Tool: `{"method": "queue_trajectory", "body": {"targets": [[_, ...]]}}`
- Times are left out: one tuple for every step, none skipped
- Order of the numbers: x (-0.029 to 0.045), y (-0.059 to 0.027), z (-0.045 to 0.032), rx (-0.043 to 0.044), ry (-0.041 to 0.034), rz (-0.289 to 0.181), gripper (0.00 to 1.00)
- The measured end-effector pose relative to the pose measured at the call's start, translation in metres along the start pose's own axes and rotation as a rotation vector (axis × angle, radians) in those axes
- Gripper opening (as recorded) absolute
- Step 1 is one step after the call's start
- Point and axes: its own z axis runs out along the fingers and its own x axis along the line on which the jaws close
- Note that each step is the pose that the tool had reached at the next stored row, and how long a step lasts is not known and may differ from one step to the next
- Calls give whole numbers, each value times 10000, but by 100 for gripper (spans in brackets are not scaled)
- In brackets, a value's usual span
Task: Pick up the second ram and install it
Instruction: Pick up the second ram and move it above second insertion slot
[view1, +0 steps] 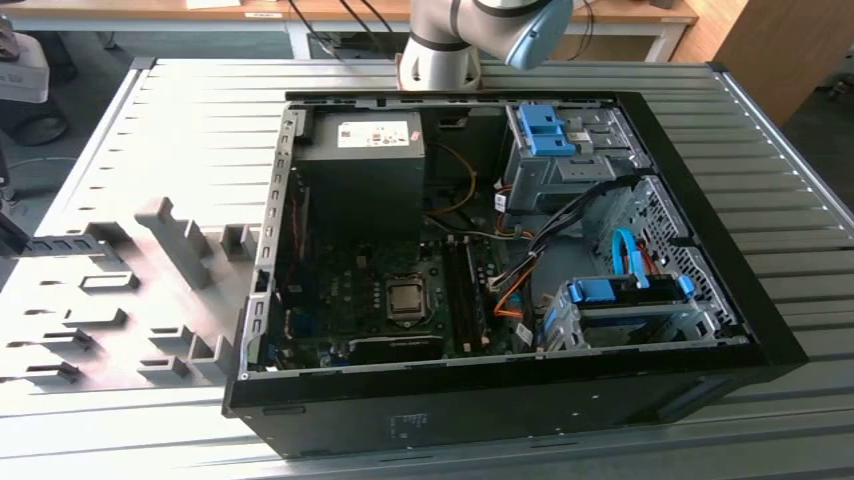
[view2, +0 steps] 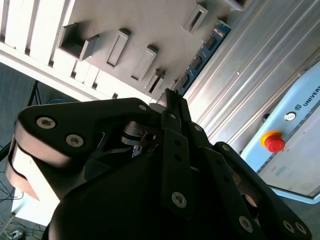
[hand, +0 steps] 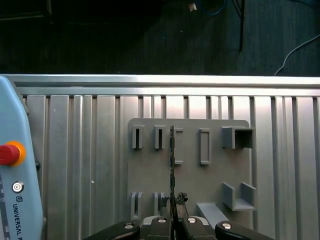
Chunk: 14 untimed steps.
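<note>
pick looks done, install not. grey holder (view1: 127, 300) sits on the bench (view1: 747, 110) at the exterior view's left, slots look bare. ram (view2: 202, 55) is clamped by one end in the closed jaws, free end pointing at the holder in the second wrist view. open pc case (view1: 507, 395) to the right, ram well apart from its motherboard (view1: 360, 290). arm (view1: 454, 40): wrist aimed down, high over the holder.

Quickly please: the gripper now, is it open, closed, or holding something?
The gripper: closed, holding the second ram by one end.
</note>
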Motion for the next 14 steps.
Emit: {"method": "queue_trajectory", "body": {"targets": [[0, 1, -8, -1, 0, 0, 14], [-1, 1, -18, 0, 0, 1, 14], [-2, 1, -30, -1, 1, 1, 14], [-2, 2, -42, -1, 1, 1, 14], [-3, 3, -55, 0, 0, 0, 14], [-4, 3, -70, 0, 0, 0, 14], [-4, 4, -86, 0, -1, 0, 14], [-5, 5, -102, 0, 0, 0, 14], [-6, 5, -118, 0, 0, 1, 14], [-7, 6, -134, 0, -1, 0, 14], [-8, 7, -149, -1, 0, 0, 14], [-8, 8, -163, 0, -1, 0, 14], [-9, 8, -178, 0, -1, 0, 14], [-10, 9, -191, 0, -1, 1, 14]]}}
